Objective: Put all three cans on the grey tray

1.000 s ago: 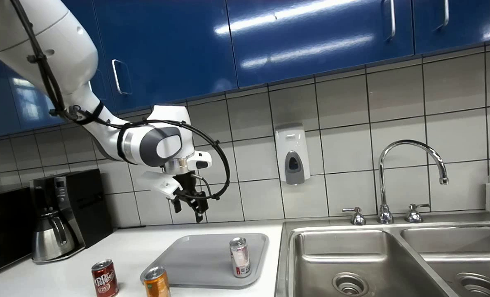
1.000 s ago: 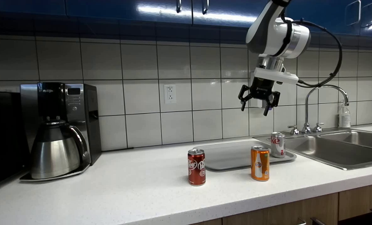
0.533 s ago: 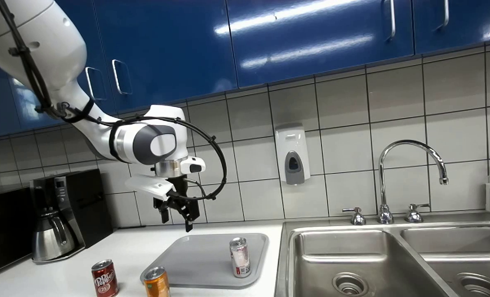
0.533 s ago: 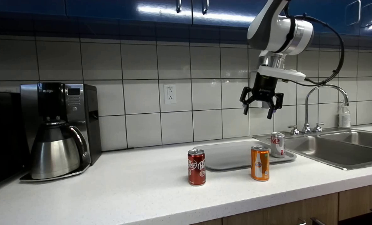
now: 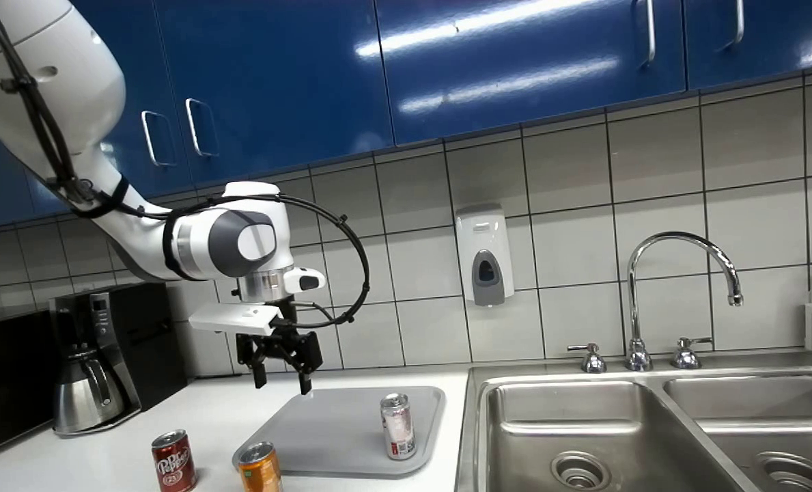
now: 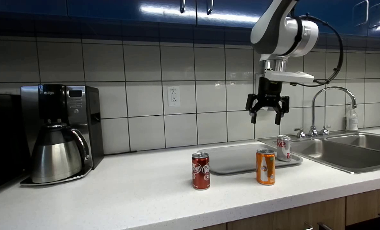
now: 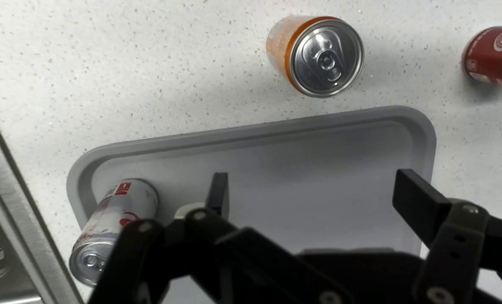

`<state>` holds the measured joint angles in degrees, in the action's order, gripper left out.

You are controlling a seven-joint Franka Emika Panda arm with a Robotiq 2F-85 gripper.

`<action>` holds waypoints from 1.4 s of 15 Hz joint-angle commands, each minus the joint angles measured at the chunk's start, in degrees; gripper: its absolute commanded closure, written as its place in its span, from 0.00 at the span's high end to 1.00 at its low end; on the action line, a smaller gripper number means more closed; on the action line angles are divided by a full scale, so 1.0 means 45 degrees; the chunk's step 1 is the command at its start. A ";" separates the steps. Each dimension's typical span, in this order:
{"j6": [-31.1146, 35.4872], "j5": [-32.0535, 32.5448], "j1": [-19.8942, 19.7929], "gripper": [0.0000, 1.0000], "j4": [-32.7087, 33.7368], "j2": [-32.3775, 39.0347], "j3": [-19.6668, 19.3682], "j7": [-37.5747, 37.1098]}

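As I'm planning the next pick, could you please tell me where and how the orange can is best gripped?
I'd probably take the orange can by opposite sides of its upper body, coming straight from above: it stands upright and round, and the wrist view shows counter between it and both the grey tray and the red can. The gripper hangs open, pointing down.

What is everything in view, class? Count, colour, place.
tray: 1, grey, counter
silver can: 1, silver, on tray
orange can: 1, orange, counter
red can: 1, dark red, counter
box: 1, black, counter
coffee maker: 1, black-silver, counter
pot: 1, silver, coffee maker
sink: 1, silver, beside tray
faucet: 1, silver, sink
bottle: 1, whitish, near faucet
dispenser: 1, white, wall
outlet: 1, white, wall
cabinets: several, blue above, brown below
arm: 1, white, overhead
fingers: 2, black, above tray
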<state>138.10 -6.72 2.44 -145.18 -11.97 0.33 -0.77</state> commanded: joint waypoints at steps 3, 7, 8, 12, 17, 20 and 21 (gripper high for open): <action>0.0156 0.0737 0.0181 1.00 -0.0571 -0.0539 0.0498 -0.0007; 0.0136 0.0778 0.0365 1.00 -0.0826 -0.0534 0.0656 0.0044; 0.0125 0.0785 0.0403 1.00 -0.0890 -0.0530 0.0677 0.0041; 0.0104 0.0824 0.0516 1.00 -0.1235 -0.0482 0.0776 0.0063; 0.0148 0.1019 0.0568 1.00 -0.1650 -0.0452 0.0908 0.0035; 0.0333 0.1330 0.0555 1.00 -0.1865 -0.0443 0.0965 -0.0028; 0.0442 0.1484 0.0538 1.00 -0.1943 -0.0425 0.0979 -0.0062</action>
<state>138.60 -2.18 5.15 -152.00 -12.34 4.05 -0.77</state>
